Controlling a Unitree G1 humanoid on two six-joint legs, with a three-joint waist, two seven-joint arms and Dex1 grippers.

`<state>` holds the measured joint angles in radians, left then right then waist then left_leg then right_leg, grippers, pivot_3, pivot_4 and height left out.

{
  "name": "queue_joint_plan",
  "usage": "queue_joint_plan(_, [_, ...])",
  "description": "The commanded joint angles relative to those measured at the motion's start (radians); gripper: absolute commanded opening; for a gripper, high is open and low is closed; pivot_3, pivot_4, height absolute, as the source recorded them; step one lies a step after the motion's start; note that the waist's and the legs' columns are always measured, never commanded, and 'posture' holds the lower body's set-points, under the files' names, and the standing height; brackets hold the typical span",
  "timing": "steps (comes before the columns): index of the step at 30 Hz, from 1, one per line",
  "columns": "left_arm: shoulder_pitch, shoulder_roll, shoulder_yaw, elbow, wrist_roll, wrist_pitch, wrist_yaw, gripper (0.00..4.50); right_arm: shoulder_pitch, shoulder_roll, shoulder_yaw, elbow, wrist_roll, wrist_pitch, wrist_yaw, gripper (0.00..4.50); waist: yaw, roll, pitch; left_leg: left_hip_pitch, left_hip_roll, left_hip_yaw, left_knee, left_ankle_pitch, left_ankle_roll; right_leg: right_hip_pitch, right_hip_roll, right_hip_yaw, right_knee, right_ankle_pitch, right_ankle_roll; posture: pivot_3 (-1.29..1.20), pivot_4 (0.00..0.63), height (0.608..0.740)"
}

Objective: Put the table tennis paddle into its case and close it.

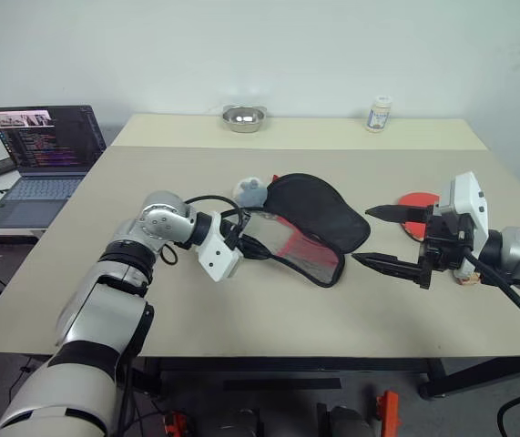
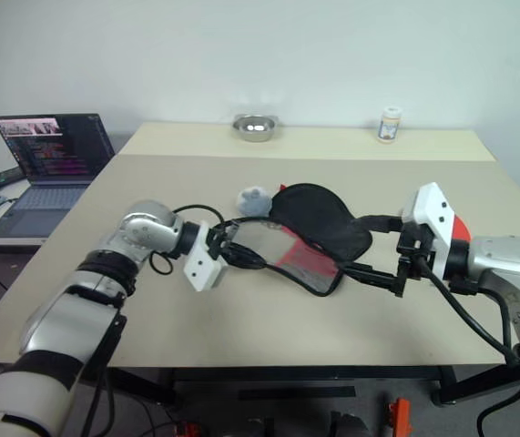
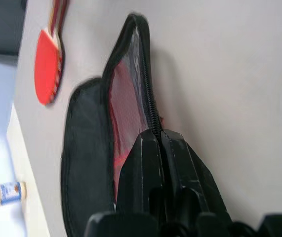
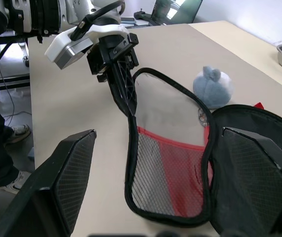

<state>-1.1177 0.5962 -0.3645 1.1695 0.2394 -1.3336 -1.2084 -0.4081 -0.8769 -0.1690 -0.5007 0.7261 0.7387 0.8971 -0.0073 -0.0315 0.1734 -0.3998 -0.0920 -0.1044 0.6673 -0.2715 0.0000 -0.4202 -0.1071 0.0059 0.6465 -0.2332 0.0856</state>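
The case [image 1: 319, 214] lies unzipped at the middle of the table, its black half flat and its red mesh half [image 4: 173, 170] raised on edge. My left gripper [image 1: 252, 245] is shut on the zip edge of the raised half; the pinch shows in the left wrist view, fingertips [image 3: 153, 140] on the black edging. To the right of the case my right gripper [image 1: 362, 235] stands open, nothing between its fingers [image 4: 74, 170], pointing at the case's opening. The table tennis paddle [image 1: 417, 201] lies flat behind my right gripper, red face up, partly hidden by it; it is also in the left wrist view, paddle [image 3: 47, 64].
A small grey-white plush thing [image 1: 250, 191] sits just behind the case. At the far edge stand a metal bowl [image 1: 244, 117] and a small bottle [image 1: 380, 113]. An open laptop [image 1: 41, 150] sits on a side table at the left.
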Motion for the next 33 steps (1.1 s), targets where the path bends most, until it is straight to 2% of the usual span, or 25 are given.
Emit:
queue_joint_plan(1, [0.005, 0.024, 0.009, 0.027, 0.068, 0.113, 0.142, 0.01, -0.011, 0.003, 0.005, -0.01, -0.002, -0.025, 0.006, 4.5, 0.0, 0.0, 0.0, 0.0, 0.0, 0.0, 0.0, 0.0, 0.0, 0.0, 0.0, 0.0, 0.0, 0.0, 0.0, 0.0, 0.15, 0.74])
queue_joint_plan(4, [0.033, 0.01, 0.027, 0.03, 0.027, 0.182, 0.117, 0.68, -0.01, 0.004, 0.013, -0.009, -0.002, -0.028, 0.006, 4.5, 0.0, 0.0, 0.0, 0.0, 0.0, 0.0, 0.002, 0.0, 0.001, 0.001, 0.0, 0.0, 0.001, 0.0, 0.0, 0.0, 0.15, 0.74])
queue_joint_plan(8, [0.107, -0.038, 0.141, -0.027, -0.181, 0.42, -0.031, 2.12, -0.018, 0.016, 0.032, -0.002, -0.01, -0.028, -0.008, 4.5, -0.001, 0.0, 0.0, 0.0, 0.0, -0.001, 0.004, 0.0, 0.001, 0.001, 0.0, -0.001, 0.001, 0.0, 0.0, 0.0, 0.15, 0.74])
queue_joint_plan(13, [0.279, 0.001, 0.214, -0.268, -0.326, 0.781, -0.14, 4.04, -0.022, 0.037, 0.046, 0.012, -0.025, -0.019, -0.037, 4.5, -0.021, 0.0, 0.0, -0.001, 0.0, -0.001, 0.005, 0.0, 0.001, 0.001, 0.0, -0.001, 0.003, 0.0, 0.0, 0.0, 0.15, 0.74])
queue_joint_plan(14, [0.322, 0.014, 0.225, -0.35, -0.358, 0.878, -0.158, 4.28, -0.028, 0.043, 0.05, 0.021, -0.028, -0.016, -0.045, 4.5, -0.024, 0.0, 0.0, 0.0, 0.0, -0.001, 0.005, 0.0, 0.001, 0.001, 0.0, 0.0, 0.003, 0.0, 0.0, 0.0, 0.15, 0.74])
queue_joint_plan(17, [0.437, 0.059, 0.26, -0.642, -0.483, 1.215, -0.184, 4.28, -0.045, 0.062, 0.058, 0.049, -0.038, -0.013, -0.059, 4.5, -0.028, 0.001, 0.0, 0.0, 0.001, -0.001, 0.005, 0.0, 0.001, 0.0, 0.0, 0.001, 0.004, 0.0, 0.0, 0.0, 0.15, 0.74])
queue_joint_plan(20, [0.492, 0.085, 0.303, -0.854, -0.581, 1.456, -0.145, 4.28, -0.076, 0.084, 0.07, 0.086, -0.044, -0.002, -0.079, 4.5, -0.025, 0.001, 0.0, 0.0, 0.001, -0.002, 0.008, 0.0, 0.001, 0.0, 0.001, 0.001, 0.006, 0.0, 0.0, 0.0, 0.15, 0.74])
queue_joint_plan(23, [0.496, 0.078, 0.37, -0.982, -0.677, 1.63, -0.067, 4.28, -0.154, 0.139, 0.098, 0.178, -0.063, 0.035, -0.141, 4.5, -0.023, 0.001, 0.0, 0.0, 0.001, -0.002, 0.009, 0.0, 0.001, 0.001, 0.001, 0.001, 0.008, 0.0, 0.0, 0.0, 0.15, 0.74])
queue_joint_plan(27, [0.481, 0.057, 0.456, -1.023, -0.759, 1.756, 0.033, 4.28, -0.261, 0.216, 0.158, 0.338, -0.148, 0.075, -0.235, 4.5, -0.023, 0.001, 0.0, 0.003, 0.001, -0.002, 0.01, 0.0, 0.001, 0.001, 0.0, 0.002, 0.012, 0.0, -0.001, 0.0, 0.15, 0.74])
queue_joint_plan(33, [0.473, 0.051, 0.511, -0.959, -0.748, 1.752, 0.123, 4.28, -0.376, 0.335, 0.201, 0.619, -0.29, 0.019, -0.33, 4.5, -0.025, 0.001, 0.0, 0.003, 0.0, 0.001, 0.009, 0.001, -0.003, -0.001, 0.001, 0.005, 0.014, 0.0, -0.001, 0.0, 0.15, 0.74])
